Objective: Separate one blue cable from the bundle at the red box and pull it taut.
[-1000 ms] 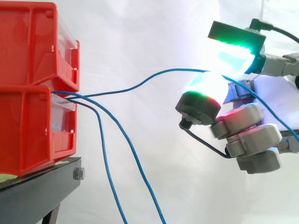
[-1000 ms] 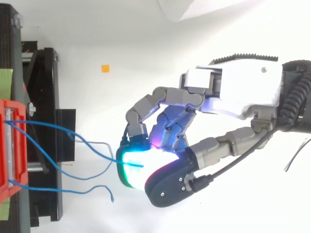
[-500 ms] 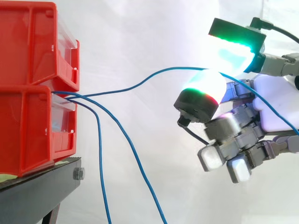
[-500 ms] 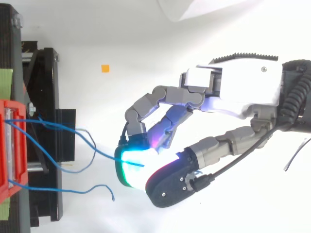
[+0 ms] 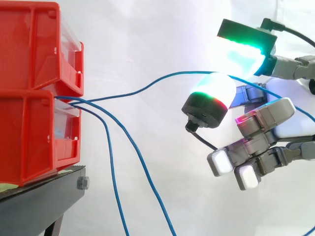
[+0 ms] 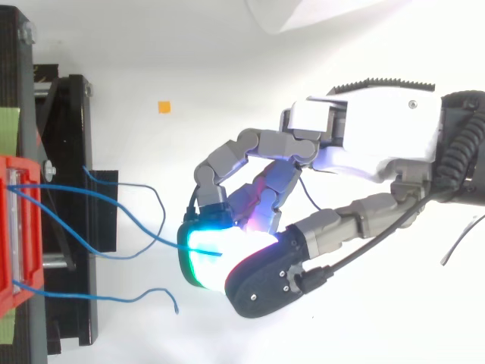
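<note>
Your hand (image 6: 364, 144) pinched one thin blue cable (image 5: 189, 73) between rounded glowing pads, other fingers half-curled, near glossy red plastic bins (image 5: 29, 123).

Black stand (image 5: 44, 196) at 7 o'clock in the side view, with a hex bolt (image 5: 82, 184) on its near corner. White curtain (image 5: 147, 39) behind.

Top view: small orange square (image 6: 164, 107) on the white surface at 11 o'clock. Green strip (image 6: 7, 129) at 9 o'clock, along the stand's outer edge.
</note>
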